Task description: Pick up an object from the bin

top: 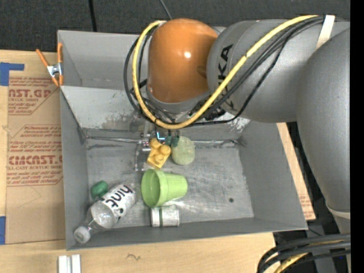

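Several loose items lie in the scuffed grey metal bin [74,118]. Tool [158,136] is low at back-centre, directly over a knobbly yellow plastic block [158,155]; cannot tell whether it is open or closed. Pale green rounded lump [184,151] just beside block; smooth green plastic cup [164,187] on its side nearby.

The clear plastic bottle [111,206] lying at the near left of the bin [73,152] carries a white label [120,199] reading "hint" in black. On the grey arm [226,58], beside its orange cover [176,58], dark letters seem to read "KA".
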